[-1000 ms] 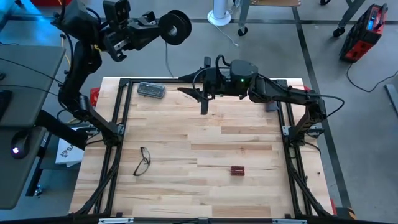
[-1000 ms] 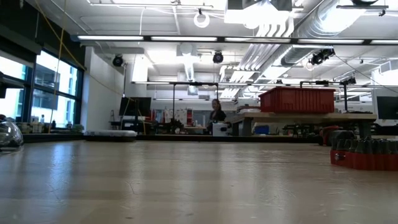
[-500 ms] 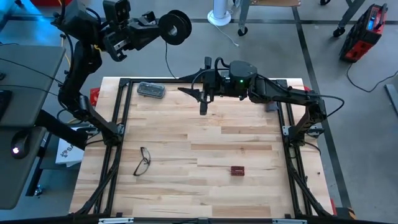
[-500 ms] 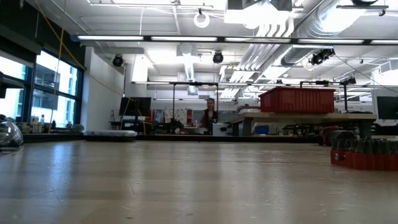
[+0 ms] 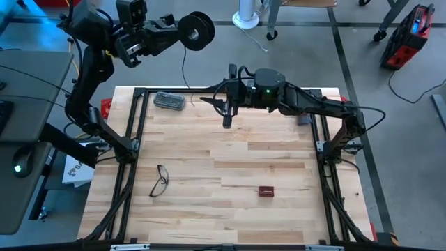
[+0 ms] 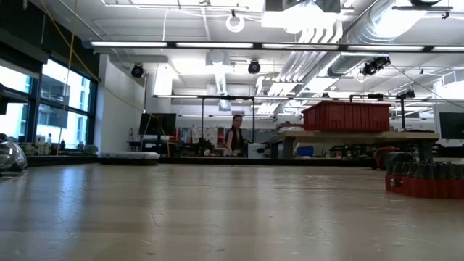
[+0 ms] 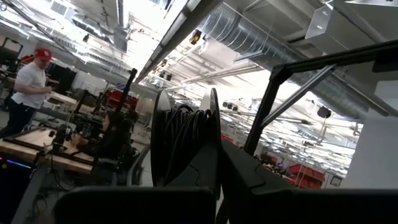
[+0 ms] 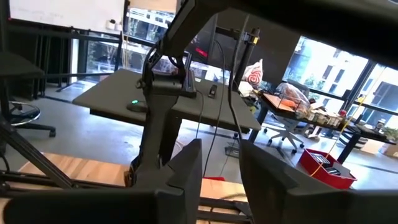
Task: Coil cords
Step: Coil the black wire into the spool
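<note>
Wooden surface (image 5: 230, 167) in open workshop. Left pincer (image 5: 182, 31) clamped on reel (image 5: 197, 30), raised beyond surface's far-left corner. Thin wire (image 5: 185, 68) hangs from reel toward far edge. Right pincer (image 5: 224, 111) over far edge, fingers (image 8: 186, 168) part-spread around wire, nothing gripped. Risk: closing off-line misses thin strand; sideways pull snags frame.

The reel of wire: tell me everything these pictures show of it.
The reel is a small round black spool, plastic by its look. The left pincer is shut on it, raised beyond the table's far edge. The left wrist view shows it edge-on, with dark wire wound between two thin flanges. A thin dark wire hangs from it toward the right pincer.
</note>
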